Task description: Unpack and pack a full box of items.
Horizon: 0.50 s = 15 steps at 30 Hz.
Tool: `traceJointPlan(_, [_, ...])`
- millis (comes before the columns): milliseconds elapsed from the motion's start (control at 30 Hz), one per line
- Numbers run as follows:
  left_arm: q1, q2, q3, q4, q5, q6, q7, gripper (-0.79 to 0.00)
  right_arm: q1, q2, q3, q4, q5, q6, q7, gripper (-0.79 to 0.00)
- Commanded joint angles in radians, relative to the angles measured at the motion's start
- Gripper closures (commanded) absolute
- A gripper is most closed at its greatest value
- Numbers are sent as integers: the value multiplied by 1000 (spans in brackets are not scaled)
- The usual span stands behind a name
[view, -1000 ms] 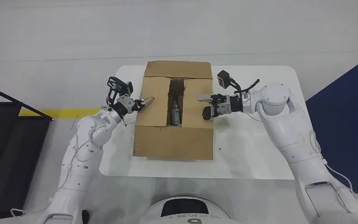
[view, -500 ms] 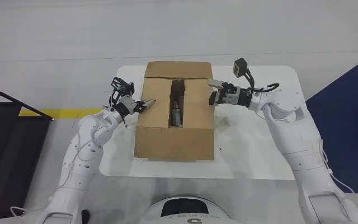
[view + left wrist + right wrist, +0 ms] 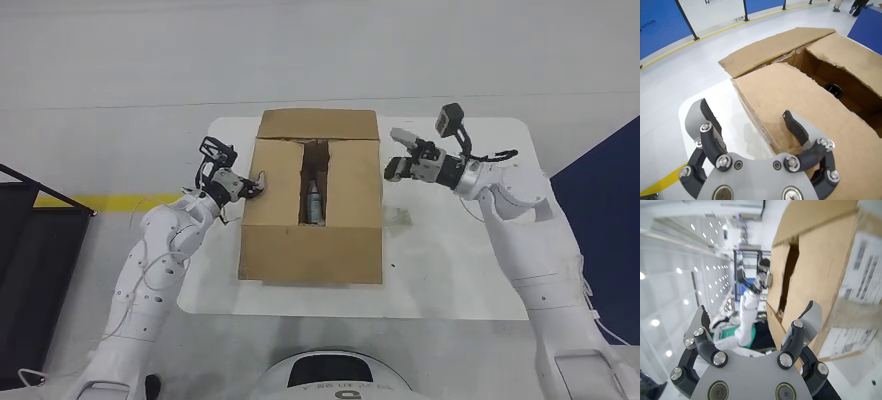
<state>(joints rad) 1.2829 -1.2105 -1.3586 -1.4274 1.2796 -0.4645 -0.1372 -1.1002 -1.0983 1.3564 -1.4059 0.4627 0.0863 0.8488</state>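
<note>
Unpacking looks barely begun: the cardboard box (image 3: 275, 215) sits nearly shut over a bottle (image 3: 313, 205), with left hand (image 3: 255, 185) and right hand (image 3: 397, 153) wide, empty.

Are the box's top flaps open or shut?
Mostly shut: both flaps lie flat over the box, a narrow gap showing a bottle.

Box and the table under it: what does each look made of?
Box: brown corrugated cardboard, matte; the torn flap edges show the fluted core. Table: white, smooth top with a faint sheen and rounded corners, probably laminate or painted board, though the look leaves it open.
</note>
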Motion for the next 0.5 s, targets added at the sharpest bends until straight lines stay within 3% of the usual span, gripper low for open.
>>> traceJointPlan(0, [0,0,3,-6,6,9,0,-785,36,-12,-14,79,51,-19,-129,-785])
traceJointPlan(100, [3,1,-5,-23,-5,25,1,-785,99,-31,-46,217,35,-57,-317,-785])
traceJointPlan(200, [11,4,-32,-49,-45,37,-1,-785,173,-57,-112,353,26,-69,-407,-785])
traceJointPlan(300, [21,7,-58,-72,-74,50,-5,-785,238,-80,-162,474,34,-88,-435,-785])
traceJointPlan(467, [45,13,-102,-115,-98,78,-13,-785,346,-129,-250,662,79,-125,-370,-785])
